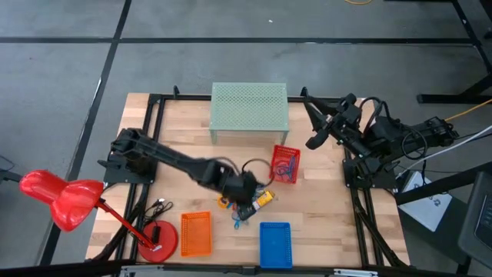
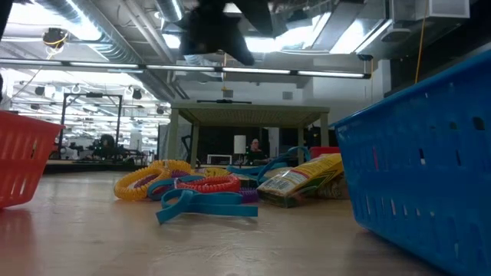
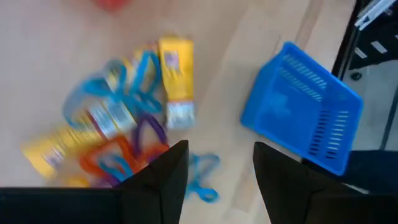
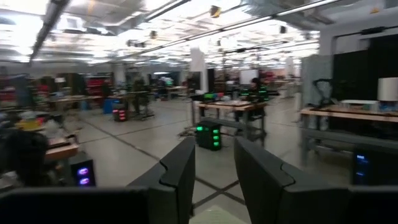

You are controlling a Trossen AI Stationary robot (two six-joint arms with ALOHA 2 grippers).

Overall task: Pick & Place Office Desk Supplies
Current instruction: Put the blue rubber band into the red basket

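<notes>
The office desk supplies lie in a loose pile [image 1: 264,198] on the wooden table, between the baskets. The pile [image 3: 124,124] has yellow-and-silver blocks [image 3: 176,74], blue loop clips [image 2: 203,205] and orange and purple rings. My left gripper [image 3: 221,177] hangs open above the pile's near edge and touches nothing; in the high view my left gripper [image 1: 244,196] covers part of the pile. My right gripper [image 4: 214,180] is raised at the table's far right, open, with nothing between its fingers.
A red basket [image 1: 286,164] holding blue items stands just beyond the pile. An orange basket [image 1: 195,233] and a blue basket [image 1: 275,244] sit at the near edge. A green mesh stand [image 1: 250,111] is at the back, a red desk lamp [image 1: 61,200] at the left.
</notes>
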